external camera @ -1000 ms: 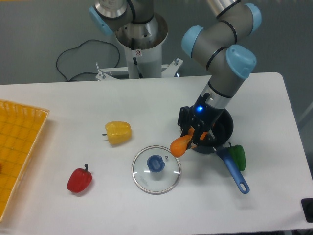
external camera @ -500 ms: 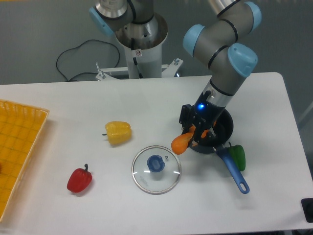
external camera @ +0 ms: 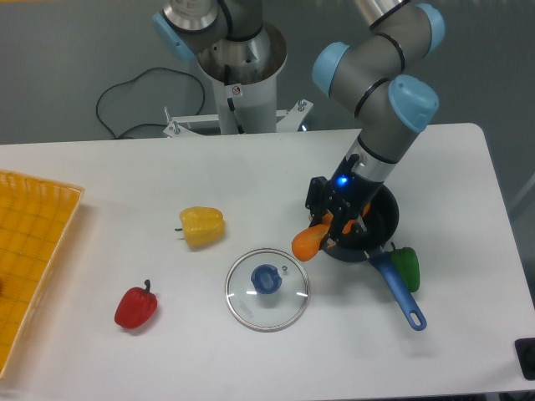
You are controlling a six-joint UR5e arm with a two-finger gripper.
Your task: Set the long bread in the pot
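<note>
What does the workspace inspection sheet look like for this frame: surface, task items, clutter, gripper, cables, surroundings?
Surface: white table, no spills seen.
Long bread: the long bread is held tilted, its rounded end sticking out left past the pot's rim.
Pot: the pot sits near the table's right side, blue handle toward the front edge; its inside is mostly hidden by the gripper.
Clutter: glass lid, yellow pepper, red pepper, green pepper touching the pot's handle, orange basket at the left edge.
Gripper: the gripper is shut on the long bread at the pot's left rim.
Cables: black cable looped behind the table.
Surroundings: robot base, grey floor.
</note>
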